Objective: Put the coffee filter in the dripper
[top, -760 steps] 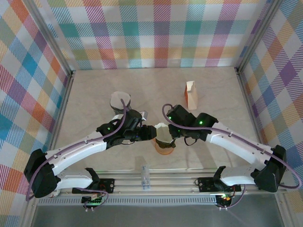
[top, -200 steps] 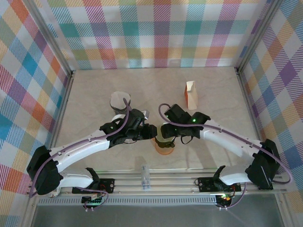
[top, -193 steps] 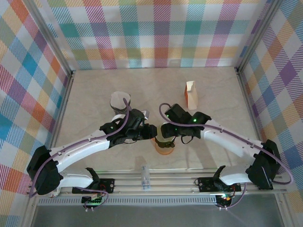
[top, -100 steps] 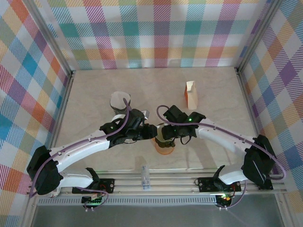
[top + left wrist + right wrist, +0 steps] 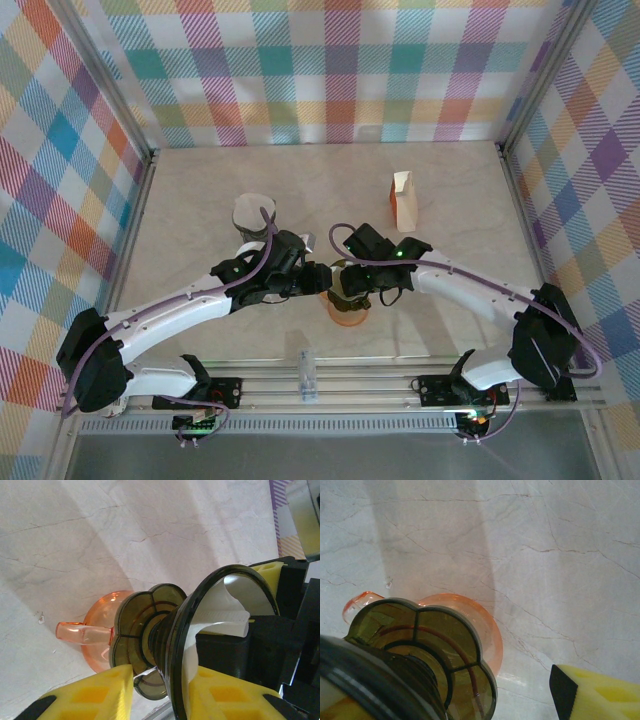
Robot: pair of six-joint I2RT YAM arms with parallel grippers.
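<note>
Squarely in left end effector: dripper.

The pale marble table carries an orange cup. Behind it to the right stands a carton. Behind it to the left stands a grey canister.

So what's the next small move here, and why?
Probably the right pincer nudges the white paper filter deeper: it sits folded and crumpled inside the tilted dark translucent plastic dripper, which the left pincer grips by its rim.
</note>
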